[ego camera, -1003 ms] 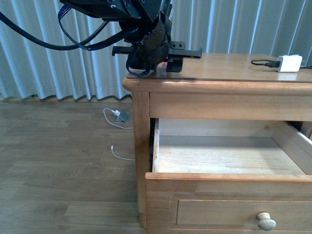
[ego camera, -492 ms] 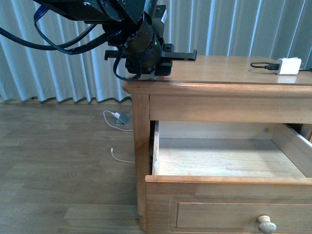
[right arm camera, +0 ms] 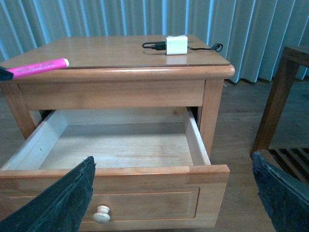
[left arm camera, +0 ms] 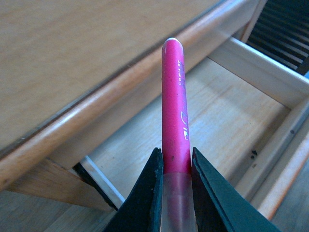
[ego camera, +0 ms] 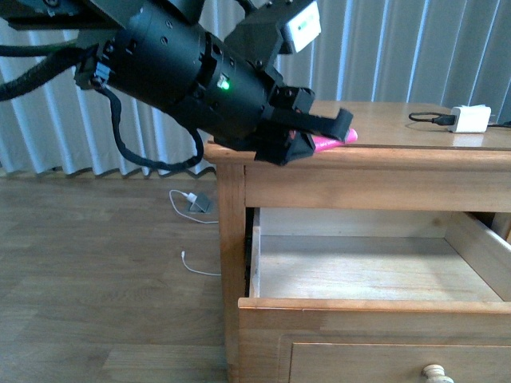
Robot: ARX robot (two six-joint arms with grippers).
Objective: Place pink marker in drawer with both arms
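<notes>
- Left wrist view: the left end effector [left arm camera: 176, 153] clamps the pink marker [left arm camera: 175, 106] at its cap end.
- The pink marker hangs by the near-left edge of the desk [ego camera: 399, 132], above the open drawer [ego camera: 359, 303].
- Fingers of the right end effector [right arm camera: 172, 159] stand wide apart.

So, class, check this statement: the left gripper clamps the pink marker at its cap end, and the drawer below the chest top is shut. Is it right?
Not quite. The drawer is pulled open, with its pale inside in plain sight, as the right wrist view shows. The rest stands: the left gripper clamps the pink marker at its cap end.
</notes>
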